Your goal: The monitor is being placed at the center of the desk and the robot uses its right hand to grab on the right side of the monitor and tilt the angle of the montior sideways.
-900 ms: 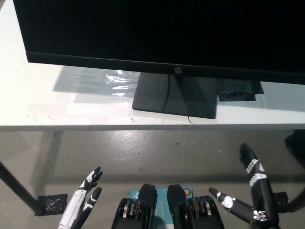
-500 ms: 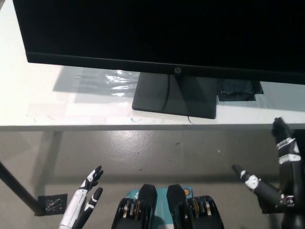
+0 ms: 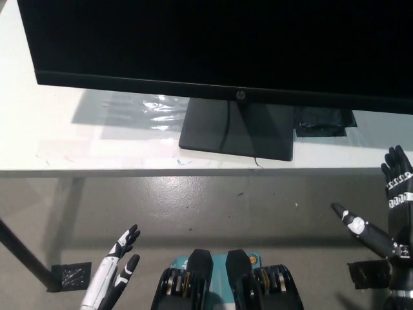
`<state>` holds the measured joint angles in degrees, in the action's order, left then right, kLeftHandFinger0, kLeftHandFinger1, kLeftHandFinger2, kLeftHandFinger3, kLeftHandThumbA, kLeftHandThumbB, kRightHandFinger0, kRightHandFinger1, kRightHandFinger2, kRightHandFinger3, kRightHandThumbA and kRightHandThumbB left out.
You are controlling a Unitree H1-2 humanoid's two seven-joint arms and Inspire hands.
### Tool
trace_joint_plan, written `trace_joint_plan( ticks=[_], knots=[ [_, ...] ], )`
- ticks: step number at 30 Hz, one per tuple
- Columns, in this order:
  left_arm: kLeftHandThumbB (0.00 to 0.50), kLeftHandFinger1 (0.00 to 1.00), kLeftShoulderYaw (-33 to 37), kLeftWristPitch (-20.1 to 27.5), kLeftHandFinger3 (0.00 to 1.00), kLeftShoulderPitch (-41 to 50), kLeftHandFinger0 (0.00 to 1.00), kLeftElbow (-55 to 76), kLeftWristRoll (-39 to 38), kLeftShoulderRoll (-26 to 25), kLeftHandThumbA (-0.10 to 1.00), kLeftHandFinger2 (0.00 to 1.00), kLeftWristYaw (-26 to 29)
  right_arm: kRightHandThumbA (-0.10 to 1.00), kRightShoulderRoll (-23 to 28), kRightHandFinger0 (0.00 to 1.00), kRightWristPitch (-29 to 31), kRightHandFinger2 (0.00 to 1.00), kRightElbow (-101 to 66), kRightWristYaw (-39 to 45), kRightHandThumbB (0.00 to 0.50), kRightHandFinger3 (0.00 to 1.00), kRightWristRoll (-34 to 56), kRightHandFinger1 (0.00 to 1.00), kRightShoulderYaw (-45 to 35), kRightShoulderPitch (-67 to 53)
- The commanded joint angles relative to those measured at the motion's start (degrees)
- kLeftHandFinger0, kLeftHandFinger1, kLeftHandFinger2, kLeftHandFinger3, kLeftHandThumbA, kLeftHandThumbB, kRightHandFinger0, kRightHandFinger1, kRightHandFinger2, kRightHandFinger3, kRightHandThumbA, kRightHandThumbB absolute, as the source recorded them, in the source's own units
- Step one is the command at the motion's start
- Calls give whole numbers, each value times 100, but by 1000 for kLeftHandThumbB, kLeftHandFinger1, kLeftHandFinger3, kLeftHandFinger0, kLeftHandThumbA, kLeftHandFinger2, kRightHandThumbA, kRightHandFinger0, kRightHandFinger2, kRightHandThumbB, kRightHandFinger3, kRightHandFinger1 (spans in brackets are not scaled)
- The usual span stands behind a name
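Observation:
A wide black monitor [image 3: 219, 45] fills the top of the head view, standing on a dark rectangular base [image 3: 237, 129] on the white desk [image 3: 97, 145]. My black right hand [image 3: 387, 216] is open at the lower right, fingers spread and raised beside the desk's front edge, below the monitor's right part and not touching it. My white left hand [image 3: 113, 274] rests open at the lower left, under the desk's front edge.
A dark flat object [image 3: 324, 121] lies on the desk right of the base. A thin cable [image 3: 227, 126] runs down the base. Desk legs with black foot plates [image 3: 70, 276] stand on the grey floor at lower left and lower right.
My right hand has moved rightward and upward, from the lower middle-right toward the picture's right edge near the desk front. The left hand and monitor have not moved.

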<state>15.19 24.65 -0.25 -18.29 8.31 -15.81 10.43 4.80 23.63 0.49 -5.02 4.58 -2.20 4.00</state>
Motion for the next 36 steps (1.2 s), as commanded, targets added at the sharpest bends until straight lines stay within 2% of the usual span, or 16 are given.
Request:
trace_joint_plan(
  ticks=[1, 6, 8, 10, 11, 16, 18, 23, 25, 28, 31, 32, 36],
  knots=[
    [222, 1000, 1, 228, 1000, -31, 1000, 51, -63, -126, 1000, 1000, 163, 1000, 138, 1000, -153, 1000, 91, 246, 299, 1000, 496, 1000, -147, 248],
    [199, 1000, 27, 228, 1000, -33, 1000, 43, -62, -137, 1000, 1000, 170, 1000, 236, 1000, -224, 1000, 299, 346, 266, 1000, 668, 1000, -249, 412],
    [206, 1000, 29, 228, 1000, -25, 1000, 35, -60, -138, 1000, 1000, 167, 1000, 257, 1000, -239, 1000, 301, 381, 254, 1000, 721, 1000, -282, 463],
    [212, 1000, 43, 228, 1000, 3, 1000, 34, -33, -135, 1000, 1000, 196, 1000, 262, 1000, -303, 1000, 252, 352, 261, 1000, 765, 1000, -352, 531],
    [213, 1000, 53, 228, 1000, 35, 1000, 40, -11, -127, 1000, 1000, 225, 1000, 265, 1000, -326, 1000, 219, 382, 283, 1000, 832, 1000, -378, 539],
    [216, 1000, 71, 228, 1000, 140, 1000, 85, -37, -117, 1000, 1000, 209, 1000, 292, 1000, -360, 1000, 158, 440, 288, 1000, 830, 1000, -434, 549],
    [220, 1000, 81, 228, 1000, 201, 1000, 79, -63, -115, 1000, 1000, 173, 1000, 307, 1000, -419, 1000, 138, 430, 319, 1000, 850, 1000, -471, 684],
    [218, 1000, 103, 228, 1000, 229, 1000, 106, -29, -131, 1000, 1000, 201, 1000, 276, 1000, -492, 1000, 121, 436, 321, 1000, 829, 1000, -515, 722],
    [223, 1000, 97, 228, 1000, 213, 1000, 113, -52, -125, 1000, 1000, 195, 1000, 274, 1000, -562, 1000, 182, 397, 317, 1000, 787, 1000, -540, 861],
    [220, 1000, 109, 228, 1000, 197, 1000, 105, -14, -127, 1000, 1000, 230, 1000, 297, 1000, -593, 1000, 259, 436, 275, 1000, 828, 1000, -557, 977],
    [217, 1000, 115, 228, 1000, 191, 1000, 101, -4, -127, 1000, 1000, 240, 1000, 297, 1000, -629, 1000, 290, 450, 274, 1000, 846, 1000, -578, 1033],
    [237, 1000, 123, 228, 1000, 188, 1000, 85, -18, -138, 1000, 1000, 230, 1000, 290, 1000, -780, 1000, 367, 536, 265, 1000, 1151, 1000, -613, 1166],
    [229, 1000, 114, 228, 1000, 192, 1000, 93, -41, -128, 1000, 1000, 219, 1000, 279, 1000, -997, 1000, 403, 666, 254, 1000, 1570, 1000, -674, 1300]
  ],
)
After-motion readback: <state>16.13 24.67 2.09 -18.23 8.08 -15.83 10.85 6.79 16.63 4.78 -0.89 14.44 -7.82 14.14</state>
